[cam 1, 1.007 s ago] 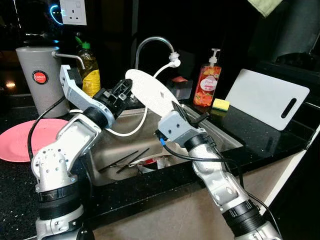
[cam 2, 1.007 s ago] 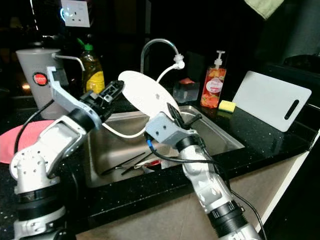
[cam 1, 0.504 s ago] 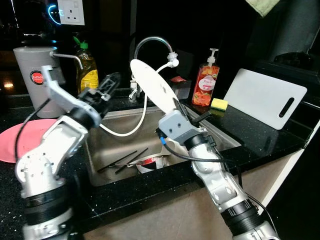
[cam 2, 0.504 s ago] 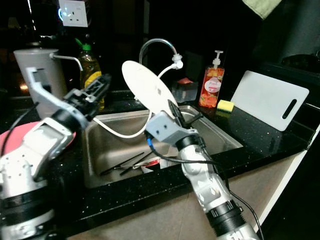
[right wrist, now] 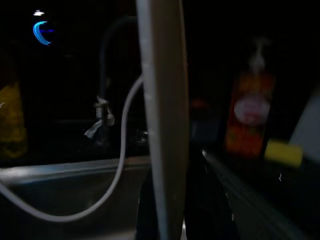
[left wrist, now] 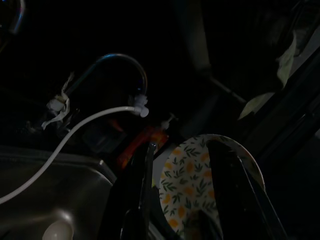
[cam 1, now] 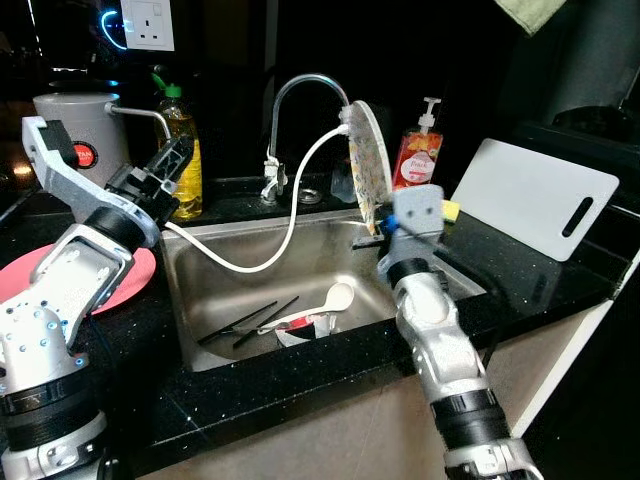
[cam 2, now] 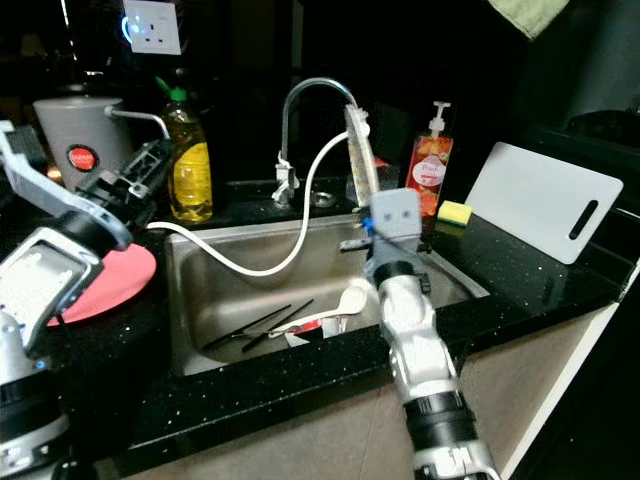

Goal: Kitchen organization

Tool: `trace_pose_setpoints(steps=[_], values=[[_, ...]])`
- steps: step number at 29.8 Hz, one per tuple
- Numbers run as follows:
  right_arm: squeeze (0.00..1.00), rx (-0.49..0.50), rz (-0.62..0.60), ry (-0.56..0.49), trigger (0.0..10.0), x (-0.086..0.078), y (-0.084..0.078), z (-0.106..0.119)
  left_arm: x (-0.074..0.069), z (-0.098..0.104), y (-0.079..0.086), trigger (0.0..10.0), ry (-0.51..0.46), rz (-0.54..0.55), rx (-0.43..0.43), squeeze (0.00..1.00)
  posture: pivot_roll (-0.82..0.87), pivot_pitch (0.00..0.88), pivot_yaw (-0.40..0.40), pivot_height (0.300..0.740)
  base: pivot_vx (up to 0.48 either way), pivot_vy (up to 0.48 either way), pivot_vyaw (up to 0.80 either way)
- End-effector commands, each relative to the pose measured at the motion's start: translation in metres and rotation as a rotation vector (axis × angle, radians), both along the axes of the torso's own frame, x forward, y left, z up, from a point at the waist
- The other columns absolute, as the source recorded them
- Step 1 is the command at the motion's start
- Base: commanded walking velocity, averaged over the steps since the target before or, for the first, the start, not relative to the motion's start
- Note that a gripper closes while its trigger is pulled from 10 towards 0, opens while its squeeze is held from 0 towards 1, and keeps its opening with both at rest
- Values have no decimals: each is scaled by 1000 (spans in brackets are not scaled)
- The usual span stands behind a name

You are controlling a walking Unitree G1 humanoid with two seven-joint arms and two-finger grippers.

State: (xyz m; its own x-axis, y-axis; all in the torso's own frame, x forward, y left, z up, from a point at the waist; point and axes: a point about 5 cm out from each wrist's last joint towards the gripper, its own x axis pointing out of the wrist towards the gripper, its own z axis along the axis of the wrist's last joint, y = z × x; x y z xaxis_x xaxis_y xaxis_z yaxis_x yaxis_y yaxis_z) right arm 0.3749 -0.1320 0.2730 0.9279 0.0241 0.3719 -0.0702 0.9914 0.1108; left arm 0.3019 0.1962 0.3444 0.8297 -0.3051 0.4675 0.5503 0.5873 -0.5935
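Left eye view: the right hand [cam 1: 372, 222] pinches one flower-patterned plate [cam 1: 366, 165] by its lower edge, holding it upright on edge above the sink [cam 1: 210, 350], beside the tap [cam 1: 300, 95]. The left hand [cam 1: 172, 165] hovers near the yellow bottle [cam 1: 183, 150]; whether it is spread I cannot tell. One pink plate [cam 1: 140, 272] lies on the black surface [cam 1: 520, 270]. One grey canister [cam 1: 75, 115] bears a red round label, unreadable. One red pump bottle [cam 1: 412, 160], one white board [cam 1: 535, 195].

Right eye view: two black chopsticks [cam 2: 262, 325] and one white spoon [cam 2: 352, 297] lie in the sink.

Left wrist view: the plate's yellow-flowered face shows.

Right wrist view: the plate stands edge-on between the fingers.
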Motion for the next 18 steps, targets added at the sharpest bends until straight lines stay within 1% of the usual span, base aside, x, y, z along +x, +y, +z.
trace_pose_setpoints(steps=[1, 2, 4, 5, 6, 7, 8, 9, 10, 11, 12, 14, 16, 17, 18], values=[[0, 72, 11, 45, 10000, 5, -9, -1, 0, -2, -3, 10000, -4, -2, 36, 0, -55, 0, -77, 740, 0, 0, 0], [0, 89, 18, 58, 10000, 7, -11, -1, 0, -2, -3, 10000, -3, -1, 39, 0, -55, 0, -77, 740, 0, 0, 0], [0, 114, 72, 129, 10000, 12, -12, -5, 1, -3, -3, 10000, 5, 21, 58, 0, -55, 0, -78, 740, 0, 0, 0], [0, 141, 111, 206, 10000, 17, -12, -12, 3, -7, -6, 10000, 21, 39, 107, 0, -55, 0, -80, 740, 0, 0, 0], [0, 171, 155, 282, 10000, 20, -11, -20, 4, -10, -9, 10000, 31, 57, 177, 0, -52, 0, -82, 740, 0, 0, 0], [0, 192, 180, 331, 10000, 23, -10, -25, 5, -13, -12, 10000, 32, 73, 244, 0, -52, 0, -82, 740, 0, 0, 0], [0, 229, 215, 372, 10000, 24, -9, -29, 4, -15, -16, 10000, 32, 66, 294, 0, -49, 0, -84, 740, 0, 0, 0], [0, 229, 215, 372, 10000, 24, -9, -29, 4, -15, -16, 10000, 32, 66, 294, 0, -49, 0, -84, 740, 0, 0, 0], [0, 253, 246, 392, 10000, 24, -8, -30, 4, -17, -19, 10000, 35, 55, 327, 0, -48, 0, -84, 740, 0, 0, 0], [0, 240, 266, 399, 10000, 25, -6, -30, 3, -20, -20, 10000, 37, 50, 354, 0, -47, 0, -83, 740, 0, 0, 0], [0, 240, 266, 399, 10000, 25, -6, -30, 3, -20, -20, 10000, 37, 50, 354, 0, -47, 0, -83, 740, 0, 0, 0], [0, 233, 316, 413, 10000, 25, -3, -30, 4, -26, -17, 10000, 66, 78, 419, 0, -46, 0, -84, 740, 0, 0, 0], [0, 260, 357, 432, 10000, 26, 0, -31, 4, -29, -14, 10000, 74, 103, 486, 0, -43, 0, -88, 740, 0, 0, 0], [0, 260, 357, 432, 10000, 26, 0, -31, 4, -29, -14, 10000, 74, 103, 486, 0, -43, 0, -88, 740, 0, 0, 0], [0, 289, 371, 443, 10000, 26, 1, -32, 3, -30, -14, 10000, 69, 116, 521, 0, -43, 0, -88, 740, 0, 0, 0]])
